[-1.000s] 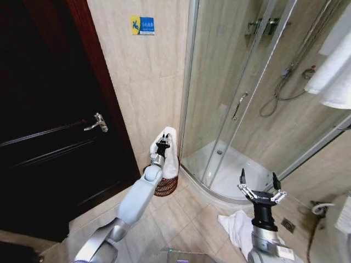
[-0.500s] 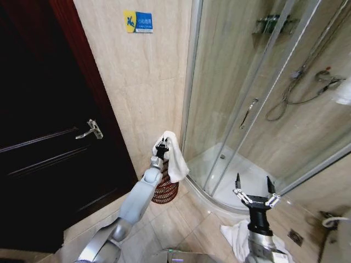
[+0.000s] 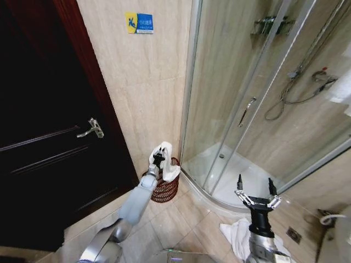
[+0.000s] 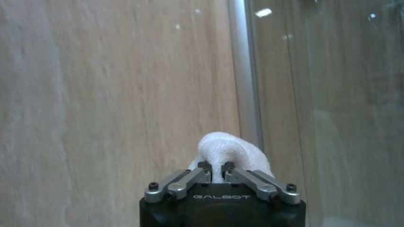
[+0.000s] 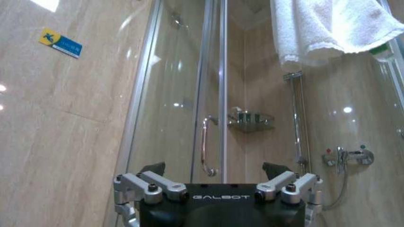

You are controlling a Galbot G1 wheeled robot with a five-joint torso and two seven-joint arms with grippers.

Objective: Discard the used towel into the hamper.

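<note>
While the towel [image 3: 166, 164] hangs over the hamper [image 3: 166, 188], it is pinched at its top by the left claw [image 3: 158, 159] — fingers clenched on a fold of white cloth, as the left wrist view confirms [image 4: 216, 171], with the towel [image 4: 231, 151] bulging up just past the fingertips. The cloth drapes down toward the hamper's rim; whether its lower end touches the weave or lies inside cannot be told. Hamper: small, round, reddish-brown open weave, standing on the tiled floor [image 3: 189, 219] against the beige wall [image 3: 142, 93], between the dark door [image 3: 44, 137] and the shower enclosure [image 3: 247, 109]. Left arm reaches out forward from low in the head view to that spot.

Right claw [image 3: 254, 190] sits well apart, low on the right, pointing upward, fingers spread wide and holding nothing — same in the right wrist view [image 5: 215, 177], where both fingers stand open before the glass shower door. A second white cloth [image 3: 236, 235] lies crumpled on the floor beside the right arm. Small blue and yellow sign [image 3: 139, 23] high on the wall above the hamper. A white hanging towel [image 5: 322, 28] is visible high in the right wrist view.
</note>
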